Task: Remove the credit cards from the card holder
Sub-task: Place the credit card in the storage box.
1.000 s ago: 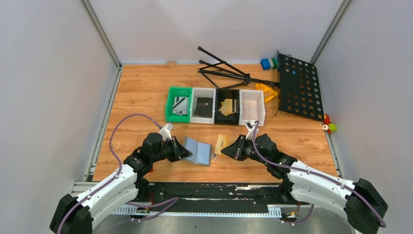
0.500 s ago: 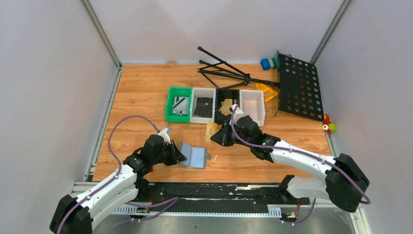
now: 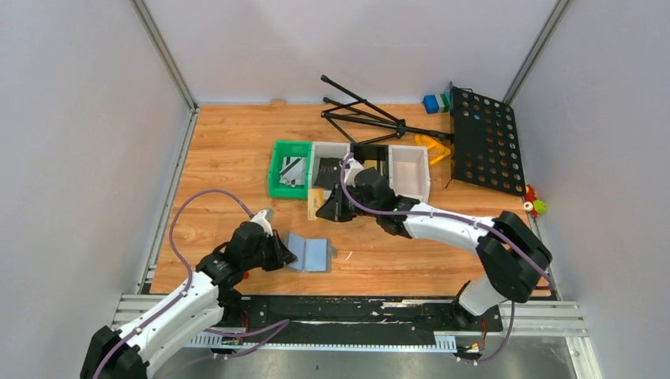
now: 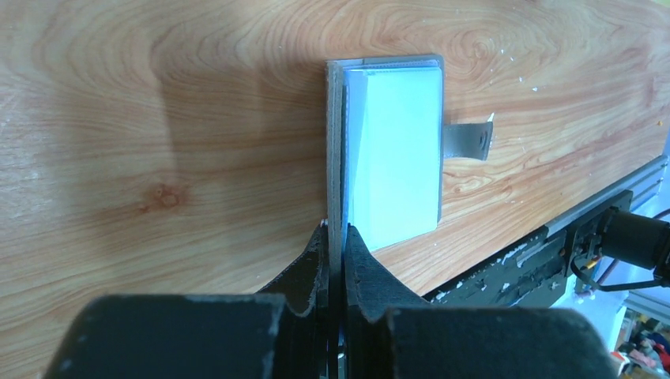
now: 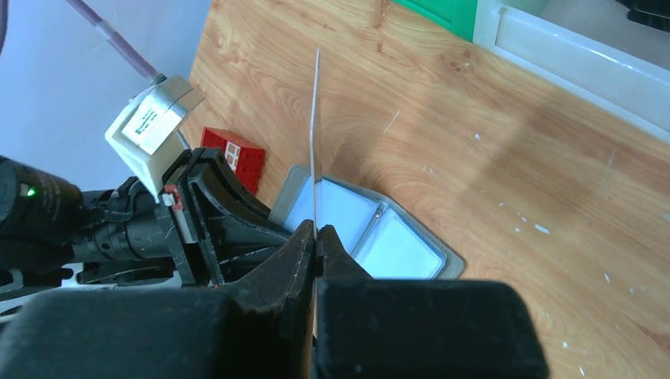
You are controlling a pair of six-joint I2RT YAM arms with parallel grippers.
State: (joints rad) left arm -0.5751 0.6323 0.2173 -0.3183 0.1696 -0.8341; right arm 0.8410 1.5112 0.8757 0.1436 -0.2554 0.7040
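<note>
The card holder [image 3: 314, 254] lies opened on the table [image 3: 229, 158], one half flat with its pale inside facing up, a small grey tab [image 4: 466, 140] sticking out of that half's outer side. The left end effector [image 3: 286, 254] is closed almost fully, its jaws pinching the edge of the holder's other flap, which stands up from the flat half. The right end effector [image 3: 320, 209] is shut tight on a gold credit card [image 3: 314, 207], held clear of the holder, beyond it and just short of the row of trays [image 3: 410, 167]. A red block [image 5: 237, 154] sits beside the holder, behind the left end effector.
</note>
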